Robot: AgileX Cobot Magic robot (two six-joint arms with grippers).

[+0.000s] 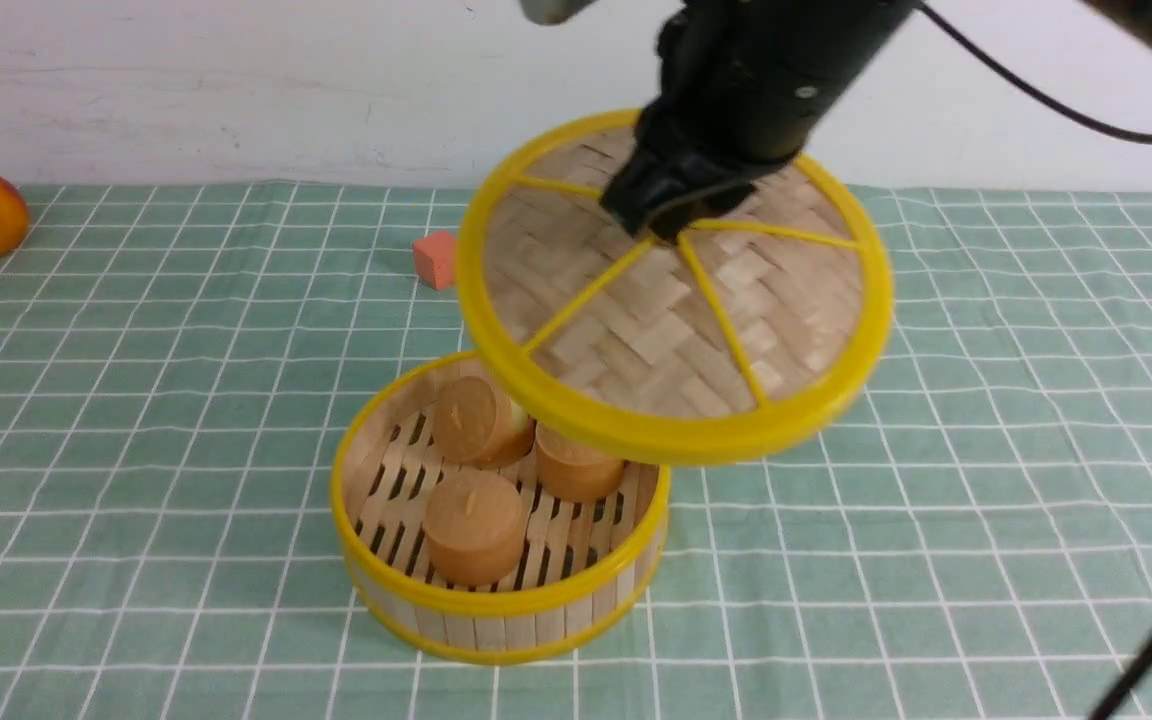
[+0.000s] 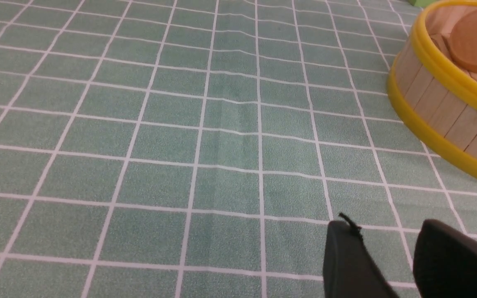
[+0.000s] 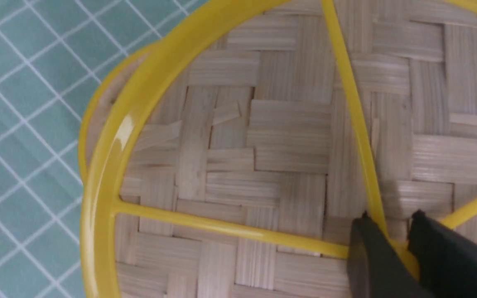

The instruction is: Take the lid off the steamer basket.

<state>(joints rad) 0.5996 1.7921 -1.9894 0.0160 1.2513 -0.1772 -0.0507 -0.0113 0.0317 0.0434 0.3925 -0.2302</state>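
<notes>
Pinches the lid (image 1: 666, 330) by its centre knob (image 3: 400, 250) with the right gripper (image 1: 671, 225), black jaws closed tight on the yellow hub where the spokes meet. Holds it clear in the air, tilted toward the front camera, low edge over the far right rim of the steamer basket (image 1: 496, 610) (no contact visible between them). Shows the basket uncovered on the green checked cloth (image 1: 136, 400), three round brown cakes (image 1: 476, 525) inside. Hangs the left gripper (image 2: 385, 231) close over bare cloth, near the basket's wall, fingers slightly parted, gripping nothing.
</notes>
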